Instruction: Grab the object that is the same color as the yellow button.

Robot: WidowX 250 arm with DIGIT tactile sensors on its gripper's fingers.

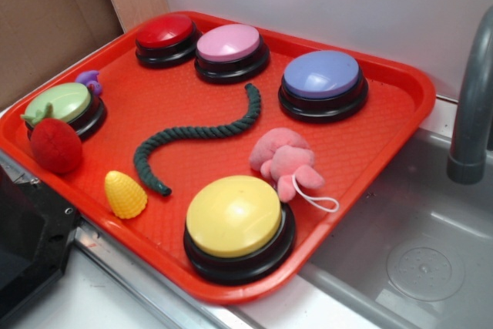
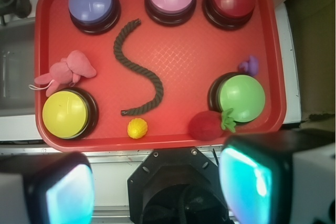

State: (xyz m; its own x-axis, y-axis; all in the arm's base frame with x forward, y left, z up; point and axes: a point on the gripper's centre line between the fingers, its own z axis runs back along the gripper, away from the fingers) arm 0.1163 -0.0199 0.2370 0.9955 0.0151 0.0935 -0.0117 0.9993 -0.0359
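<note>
White wall backs the scene in the exterior view, with a brown panel at the upper left and a steel sink with a grey faucet at the right. I see a red tray lying beside the sink.

On the tray I count five dome buttons on black bases: the yellow button at the near edge, a light green button at the left, and a red button, a pink button and a blue button along the far side. A dark green rope curves across the middle. A pink plush toy lies just beyond the yellow button. A red toy strawberry touches the green button, and a small purple toy shows behind it.

The toy corn lies near the front edge of the tray, between the strawberry and the yellow button, apart from both, close to the rope's end.

The wrist view looks straight down and shows the whole tray at once; the corn appears there as a small yellow round shape. It alone shows the pincer: two blurred fingers at the bottom corners, spread wide, holding nothing, above the bench edge and short of the tray. The exterior view shows only a dark shape at its lower left.

I read no labels or writing anywhere.
</note>
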